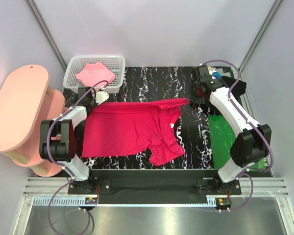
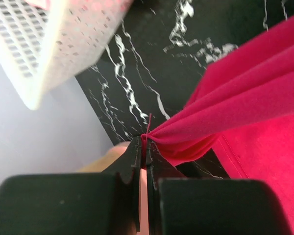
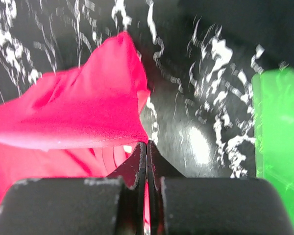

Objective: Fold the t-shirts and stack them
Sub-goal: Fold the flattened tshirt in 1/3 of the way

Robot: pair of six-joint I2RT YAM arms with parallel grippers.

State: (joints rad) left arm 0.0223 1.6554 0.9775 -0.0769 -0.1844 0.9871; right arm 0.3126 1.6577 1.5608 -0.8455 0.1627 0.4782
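The crimson t-shirt (image 1: 132, 129) lies mid-surface (image 1: 152, 81), its long axis running left edge to right edge. The left tool (image 2: 146, 145) is clamped on its far-left corner and the right tool (image 3: 147, 147) on its far-right corner, so the free cloth lies toward the near edge.

Black marble tabletop (image 1: 137, 83), white veining. Plain pale walls (image 1: 152, 29), with grey metal struts (image 1: 46, 29) in the back corners. Pink two-tier oval stand (image 1: 17, 112) left of the table. Aluminium rail (image 1: 39, 186) along near edge. Below it a shiny grey surface (image 1: 152, 218), possibly floor. Light even, diffuse.
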